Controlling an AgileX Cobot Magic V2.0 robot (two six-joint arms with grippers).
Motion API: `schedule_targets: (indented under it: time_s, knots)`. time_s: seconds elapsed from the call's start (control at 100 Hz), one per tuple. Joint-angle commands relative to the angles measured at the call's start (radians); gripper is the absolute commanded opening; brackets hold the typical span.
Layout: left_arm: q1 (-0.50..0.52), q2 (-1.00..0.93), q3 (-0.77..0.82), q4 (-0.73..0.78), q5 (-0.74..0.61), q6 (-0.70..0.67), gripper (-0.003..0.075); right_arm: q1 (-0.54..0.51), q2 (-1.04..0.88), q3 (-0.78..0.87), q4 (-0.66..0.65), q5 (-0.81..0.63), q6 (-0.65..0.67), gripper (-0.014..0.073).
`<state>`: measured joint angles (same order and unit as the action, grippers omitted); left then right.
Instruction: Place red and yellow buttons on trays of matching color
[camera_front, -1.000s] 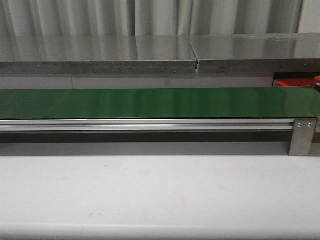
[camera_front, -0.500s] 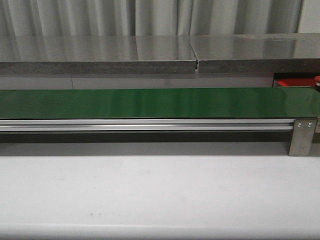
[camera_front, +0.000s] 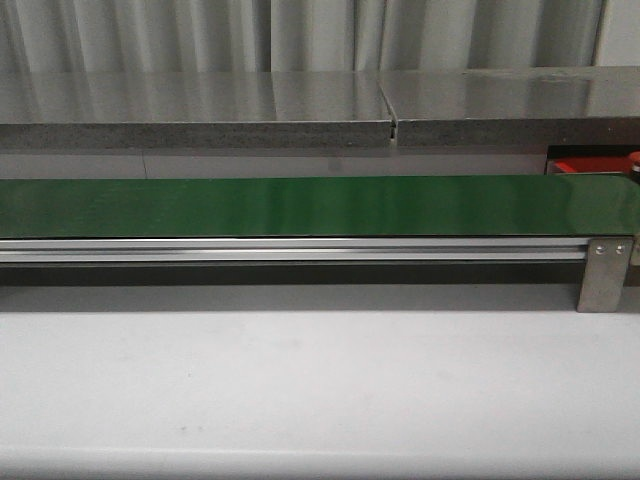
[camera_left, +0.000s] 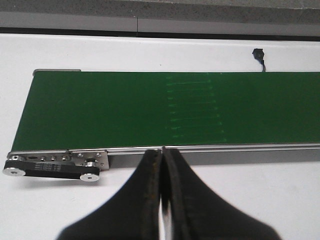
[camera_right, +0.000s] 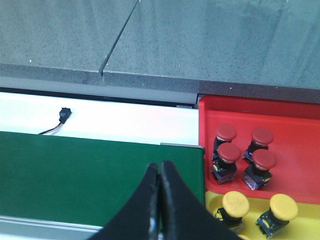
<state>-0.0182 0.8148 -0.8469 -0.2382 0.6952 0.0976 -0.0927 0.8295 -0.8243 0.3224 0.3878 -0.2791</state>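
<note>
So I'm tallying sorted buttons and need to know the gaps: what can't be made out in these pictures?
- Yellow tray: right wrist view, cut off by the picture's edge, so its button count is unknown.
- Red tray: front view, only a sliver shows behind the green belt; all but one of its buttons are hidden there.
- Left hand, right hand: out of the front view's frame.

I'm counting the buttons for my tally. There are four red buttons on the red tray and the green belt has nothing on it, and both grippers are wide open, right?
Nearly. Four red buttons do sit on the red tray and the belt is bare, but the grippers aren't open. The left gripper and right gripper are both shut, fingers pressed together, as each wrist view shows.
</note>
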Motion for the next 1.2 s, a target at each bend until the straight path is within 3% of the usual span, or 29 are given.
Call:
schedule_targets:
  time_s: [0.0,0.53,0.83,0.97,1.19]
  knots:
    - [-0.011,-0.008,-0.027,-0.018,-0.066,-0.001,-0.0020,0.001,-0.050,-0.005,-0.002,-0.109,-0.013,-0.0076]
    - [-0.011,-0.008,-0.027,-0.018,-0.066,-0.001,-0.0020,0.001,-0.114,0.005,-0.003,-0.117,-0.032,-0.0074]
    - [-0.011,-0.008,-0.027,-0.018,-0.066,-0.001,-0.0020,0.003,-0.198,0.146,-0.006,-0.152,-0.031,-0.0074]
    - [-0.011,-0.008,-0.027,-0.018,-0.066,-0.001,-0.0020,0.003,-0.270,0.236,-0.091,-0.205,0.019,-0.0074]
    - [-0.011,-0.008,-0.027,-0.018,-0.066,-0.001,-0.0020,0.005,-0.428,0.425,-0.347,-0.363,0.265,-0.0074]
